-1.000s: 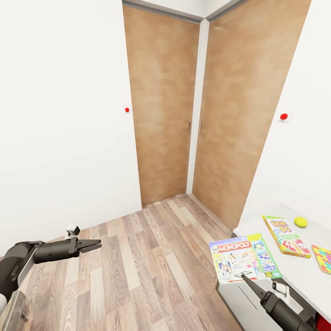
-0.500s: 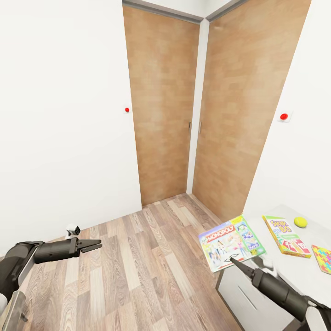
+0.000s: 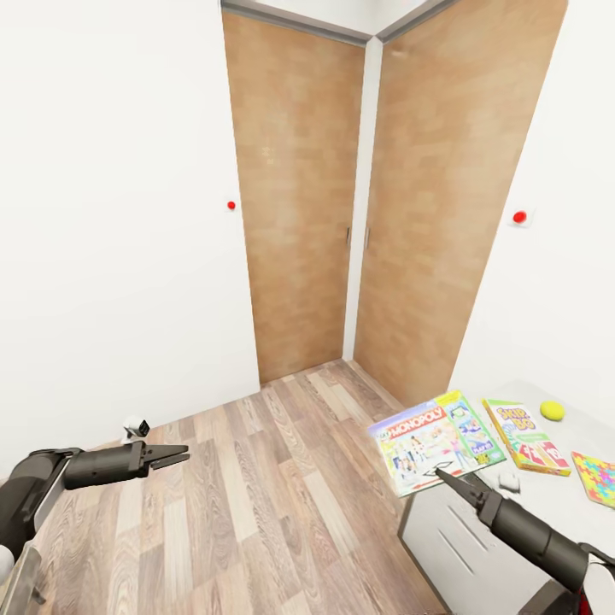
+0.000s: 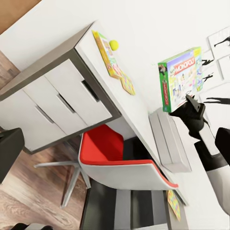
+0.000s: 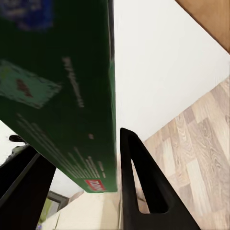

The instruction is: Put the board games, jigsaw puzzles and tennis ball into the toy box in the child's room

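My right gripper (image 3: 442, 472) is shut on the near edge of the Monopoly board game (image 3: 430, 440), holding it tilted above the table's (image 3: 589, 431) left end. In the right wrist view the box's green side (image 5: 62, 96) sits between the fingers (image 5: 143, 191). On the table lie a yellow-green board game (image 3: 525, 436), the tennis ball (image 3: 553, 411) and a jigsaw puzzle (image 3: 595, 477). The left wrist view shows the toy box (image 4: 170, 139) farther along the table, past the held game (image 4: 182, 79). A second puzzle (image 4: 175, 205) lies beyond it. My left gripper (image 3: 181, 456) hovers open over the floor, holding nothing.
Two wooden doors (image 3: 299, 213) meet in the corner ahead, with white walls on either side. Wood-plank floor (image 3: 273, 495) lies between my arms. A red chair (image 4: 115, 153) is tucked under the table beside the pale drawers (image 4: 62, 96).
My right gripper has carried the Monopoly box up and left, tilted. The view has shifted slightly. The left arm has stayed still.
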Available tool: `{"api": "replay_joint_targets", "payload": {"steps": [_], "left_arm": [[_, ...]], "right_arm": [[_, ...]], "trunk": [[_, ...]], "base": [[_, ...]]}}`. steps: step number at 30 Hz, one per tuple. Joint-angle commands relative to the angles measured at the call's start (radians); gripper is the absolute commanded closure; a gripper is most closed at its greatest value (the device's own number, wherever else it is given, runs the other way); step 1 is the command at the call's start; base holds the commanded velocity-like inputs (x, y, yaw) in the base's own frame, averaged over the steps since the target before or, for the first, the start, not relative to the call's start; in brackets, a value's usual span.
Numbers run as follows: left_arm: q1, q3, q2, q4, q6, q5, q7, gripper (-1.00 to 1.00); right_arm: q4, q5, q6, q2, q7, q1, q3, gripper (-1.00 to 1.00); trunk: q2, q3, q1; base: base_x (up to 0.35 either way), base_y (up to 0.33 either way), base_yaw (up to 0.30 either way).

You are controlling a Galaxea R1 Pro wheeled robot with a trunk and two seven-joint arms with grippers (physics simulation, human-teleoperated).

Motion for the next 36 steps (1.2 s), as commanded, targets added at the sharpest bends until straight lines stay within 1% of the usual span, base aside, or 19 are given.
{"api": "replay_joint_targets", "payload": {"steps": [1,3,6,7,8,12,21,36], "left_arm": [[-0.001,0.0,0.0,0.0,0.011,0.001,-0.004,-1.0],[-0.001,0.0,0.0,0.0,0.011,0.001,-0.004,-1.0],[-0.001,-0.001,-0.001,0.0,0.012,0.002,-0.004,-1.0],[-0.001,-0.001,-0.001,-0.001,0.012,0.002,-0.004,-1.0],[-0.001,-0.001,-0.001,-0.001,0.012,0.002,-0.004,-1.0],[-0.001,-0.001,0.0,-0.001,0.013,0.002,-0.004,-1.0],[-0.001,-0.001,-0.001,-0.001,0.013,0.0,-0.004,-1.0],[-0.001,0.0,0.003,-0.001,0.013,-0.001,-0.004,-1.0]], "right_arm": [[0.0,0.001,0.006,0.0,0.013,-0.001,-0.01,1.0],[-0.001,0.001,0.017,0.001,0.025,-0.001,-0.037,1.0],[-0.001,-0.001,0.026,0.001,0.03,-0.001,-0.059,1.0],[-0.001,-0.009,0.027,0.001,0.031,-0.001,-0.067,1.0],[-0.001,-0.033,0.028,0.001,0.032,-0.001,-0.076,1.0],[-0.001,-0.073,0.029,-0.001,0.032,-0.001,-0.085,1.0],[-0.001,-0.077,0.025,0.002,0.031,-0.001,-0.085,1.0],[0.002,-0.079,0.026,0.002,0.031,-0.001,-0.085,1.0]], "trunk": [[-0.002,-0.001,0.001],[-0.002,0.0,0.001],[-0.002,0.003,0.001],[-0.002,0.004,0.001],[-0.002,0.004,0.001],[-0.002,0.005,0.001],[-0.002,0.006,0.001],[-0.002,0.016,0.001]], "base": [[0.0,0.0,-0.206],[0.0,0.0,-0.231],[0.0,0.0,-0.243],[0.0,0.0,-0.242],[0.0,0.0,-0.15],[0.0,0.0,-0.069],[0.0,0.0,-0.035],[0.0,0.0,-0.24]]}}
